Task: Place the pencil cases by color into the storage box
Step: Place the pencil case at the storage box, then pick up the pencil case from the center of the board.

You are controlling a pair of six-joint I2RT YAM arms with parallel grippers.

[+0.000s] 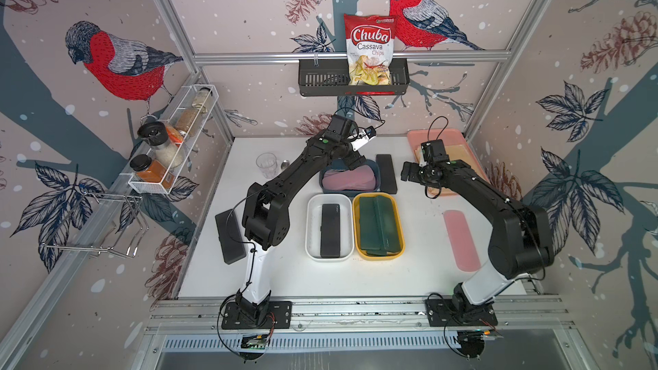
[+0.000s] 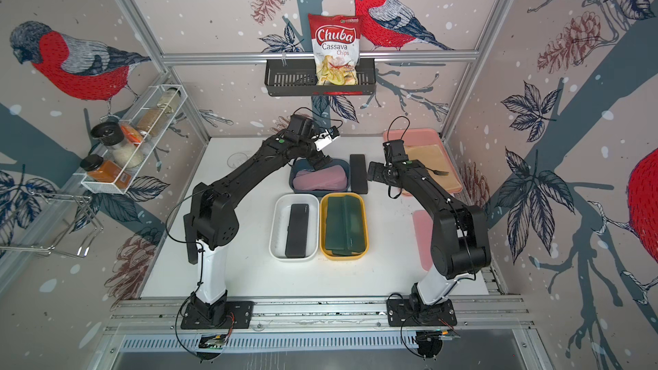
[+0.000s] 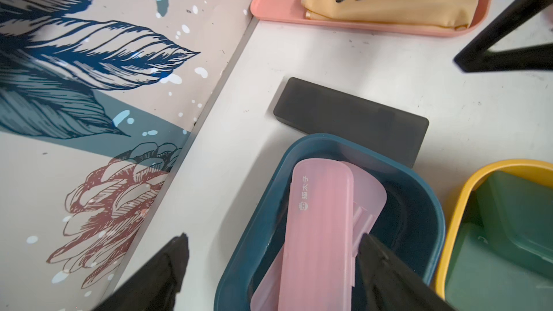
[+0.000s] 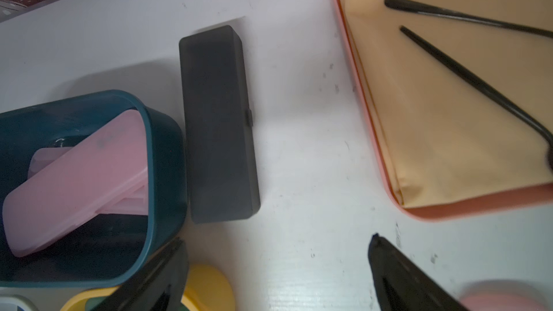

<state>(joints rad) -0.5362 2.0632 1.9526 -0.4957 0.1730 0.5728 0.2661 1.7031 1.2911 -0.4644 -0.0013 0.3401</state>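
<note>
Now, Ana, the right gripper [image 4: 276,239] hangs wide and empty near that black pencil case [image 4: 220,124], flat on the table [image 4: 302,151] just beside the blue tub [image 4: 164,151].

Looks light, stiff and slick, Tom. I'd pinch across its narrow width, mid-length. Left gripper [image 3: 273,236], jaws apart, holds nothing above the pink pencil cases [image 3: 320,219].

Pink case [image 3: 320,234] frosted matt plastic; black case [image 3: 353,121] matt; blue tub [image 3: 233,273] glossy.

Colours match up nicely here: matte pink flat pencil cases [image 1: 350,181] in the dark teal plastic tub [image 3: 431,204], matte black flat case [image 1: 330,231] in the white plastic tub [image 1: 312,229], dark green flat cases [image 1: 377,224] in the yellow plastic tub [image 3: 508,164], on a white table [image 1: 285,272].
</note>
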